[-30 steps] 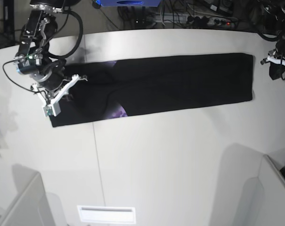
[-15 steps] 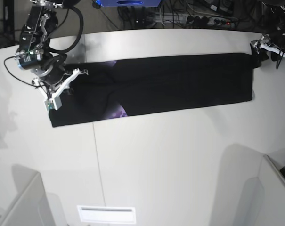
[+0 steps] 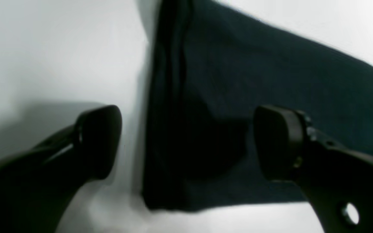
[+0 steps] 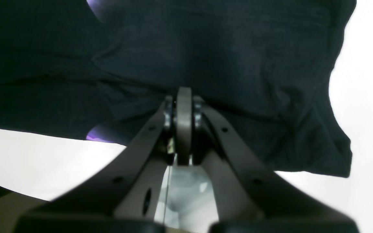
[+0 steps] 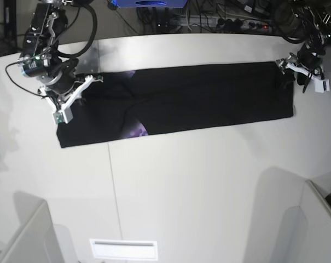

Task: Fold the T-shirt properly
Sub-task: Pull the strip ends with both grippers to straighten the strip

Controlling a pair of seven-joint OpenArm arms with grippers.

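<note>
Both end effectors are working the T-shirt (image 5: 209,96): right end effector (image 4: 184,97) clenched on cloth, left end effector (image 3: 186,142) released, needing to straddle the hem squarely.

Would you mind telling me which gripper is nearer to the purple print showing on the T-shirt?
The right gripper: it sits over the T-shirt's end nearest the purple print. The left gripper is at the opposite end, open.
</note>
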